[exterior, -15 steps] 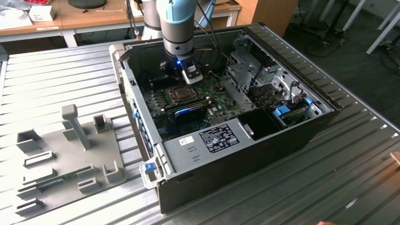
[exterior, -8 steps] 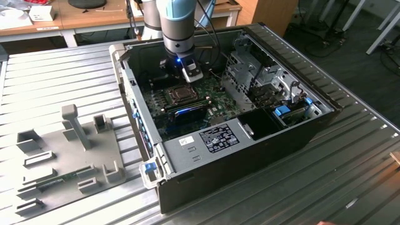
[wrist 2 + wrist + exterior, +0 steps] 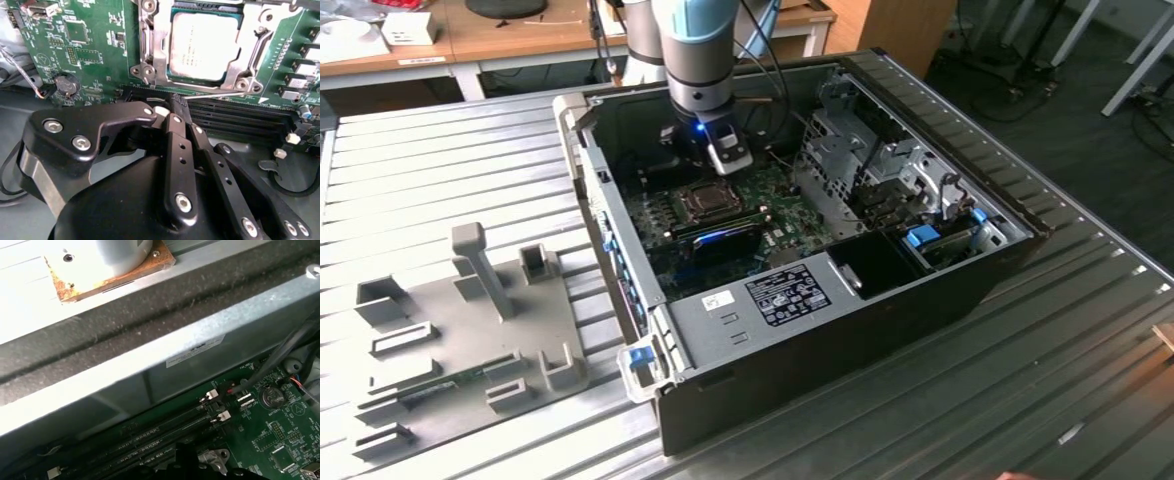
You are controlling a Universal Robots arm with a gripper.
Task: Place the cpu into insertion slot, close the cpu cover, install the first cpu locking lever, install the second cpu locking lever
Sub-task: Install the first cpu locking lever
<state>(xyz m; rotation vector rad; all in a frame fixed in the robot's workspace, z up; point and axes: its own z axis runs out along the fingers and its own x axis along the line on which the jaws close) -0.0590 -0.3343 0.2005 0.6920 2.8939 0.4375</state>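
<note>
The cpu [image 3: 202, 45] lies flat in the insertion slot [image 3: 711, 200] on the green board inside the open computer case. The silvery cpu cover [image 3: 154, 47] is folded down around its edges. A thin wire locking lever [image 3: 217, 93] runs along the socket's side that faces the memory slots. In the second wrist view my gripper [image 3: 176, 103] is shut, its black fingers [image 3: 176, 145] pressed together, and the tip meets the lever's free end. In the exterior view the gripper [image 3: 731, 165] hangs just behind the socket.
Long black memory slots [image 3: 240, 117] run beside the socket. A coin battery [image 3: 66, 85] and red wires sit on the board. A metal drive cage [image 3: 881, 170] fills the case on the exterior view's right. A grey fixture plate [image 3: 467, 330] lies on the table at its left.
</note>
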